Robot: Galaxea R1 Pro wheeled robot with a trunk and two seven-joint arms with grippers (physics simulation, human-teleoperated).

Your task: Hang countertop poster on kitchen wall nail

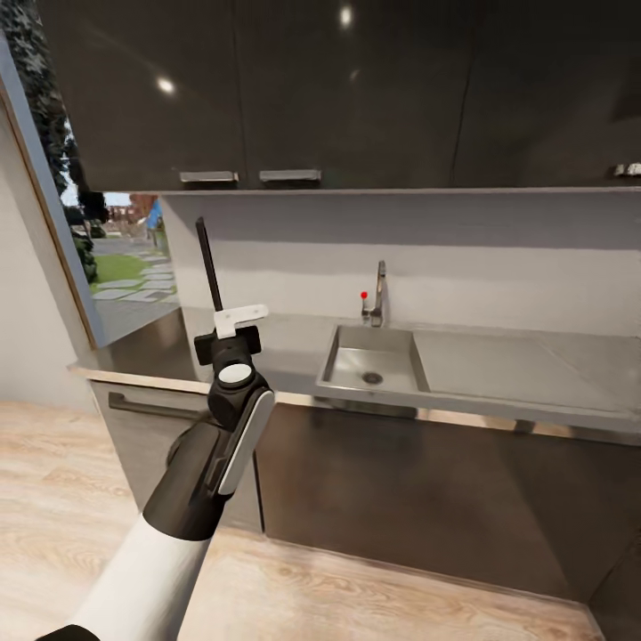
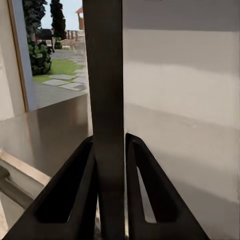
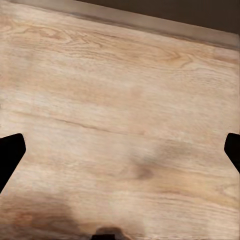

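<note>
Over the tabletop's [image 1: 499, 356] left end I have one poster [image 1: 209, 267], seen edge-on, long axis upright, its lower end pinched between the left gripper's [image 1: 233, 328] jaws (both fingers [image 2: 142, 170] flat against it). One sink [image 1: 372, 361] lies to its right. My right gripper [image 3: 120, 150], jaws spread, faces wooden floor [image 3: 120, 100].

The head camera is looking forward and slightly down from above the left arm [image 1: 191, 481], taking in the countertop [image 1: 499, 356], sink [image 1: 372, 361] and upper cabinets [image 1: 356, 89] from near. The left wrist camera is sitting close behind its gripper [image 2: 110, 165], facing the countertop [image 2: 45, 135], back wall [image 2: 185, 90] and window [image 2: 55, 55], which the head view is also showing. The right wrist camera is facing down at the wood floor [image 3: 120, 110].
</note>
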